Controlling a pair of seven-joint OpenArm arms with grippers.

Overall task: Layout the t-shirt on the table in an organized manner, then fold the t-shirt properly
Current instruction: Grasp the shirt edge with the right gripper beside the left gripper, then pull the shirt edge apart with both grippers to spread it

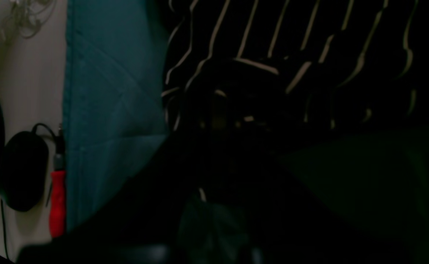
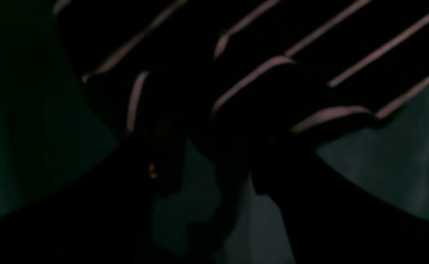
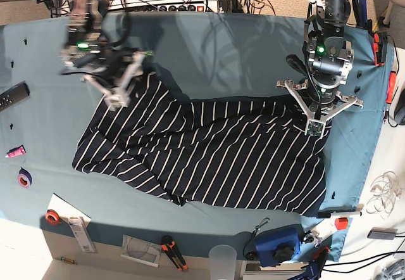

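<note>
Striped t-shirt (image 3: 209, 156) pinched in left pincer (image 3: 310, 110).

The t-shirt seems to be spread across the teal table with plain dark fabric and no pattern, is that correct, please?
Not quite: the t-shirt does lie spread across the teal table, but its dark fabric carries thin white stripes, as the base view shows.

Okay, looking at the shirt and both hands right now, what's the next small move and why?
Probably close the right hand on the t-shirt corner beneath it. It looks open there, while the left hand is shut at the opposite top corner, and the fabric between lies wrinkled and slanted on the table, so it needs both corners pulled apart.
</note>
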